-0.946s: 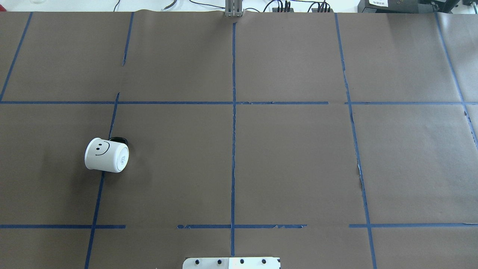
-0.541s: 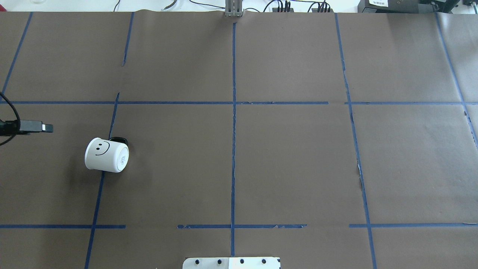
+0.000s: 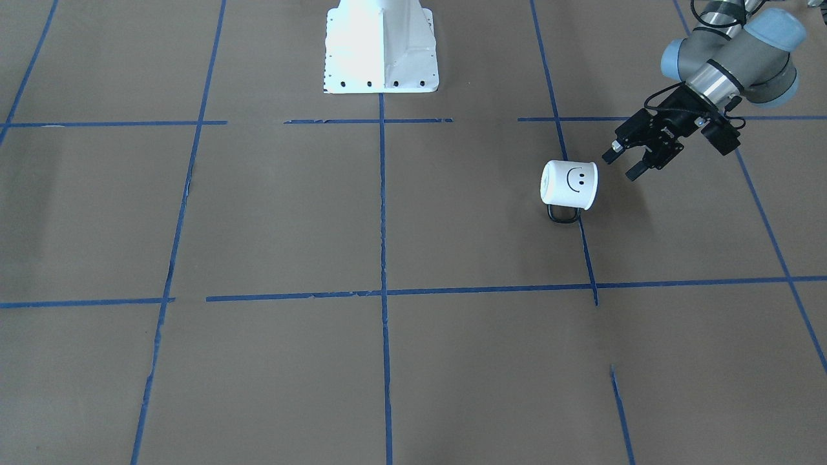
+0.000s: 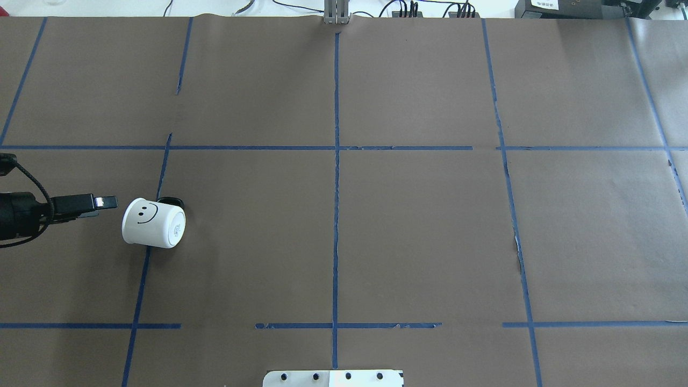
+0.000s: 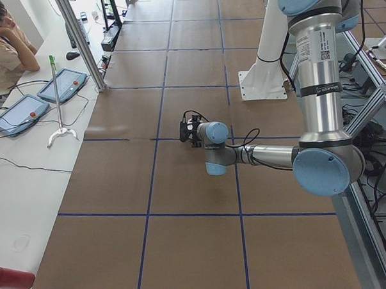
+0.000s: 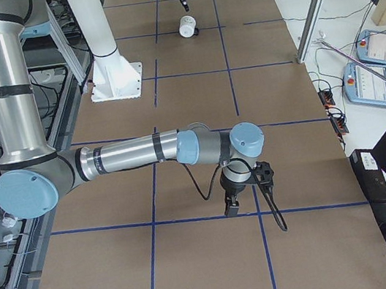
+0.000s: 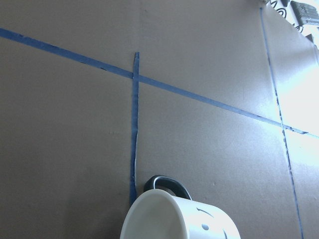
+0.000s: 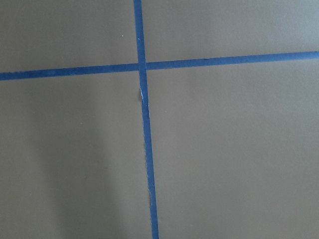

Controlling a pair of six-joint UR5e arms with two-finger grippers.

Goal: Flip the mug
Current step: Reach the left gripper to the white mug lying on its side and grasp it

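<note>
Mug: the mug (image 4: 153, 223) lies on its side on the brown table (image 4: 408, 226), in the robot's left half, across a blue tape line (image 4: 141, 290).
Axis: it runs crosswise, with the open mouth toward my left gripper (image 3: 621, 165) and the handle (image 3: 563, 214) on the operators' side.
Pincer: jaws apart and empty, just beside the rim, apparently not touching.
Far arm: my right gripper (image 6: 231, 208) is well apart. It is empty, but I see it only side-on, so I cannot tell whether it is open.
Nearer: the left, I judge.

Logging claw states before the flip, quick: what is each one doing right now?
Left claw: open, holding nothing, just short of the mug.
Right claw: holding nothing; whether it is open cannot be told.
</note>
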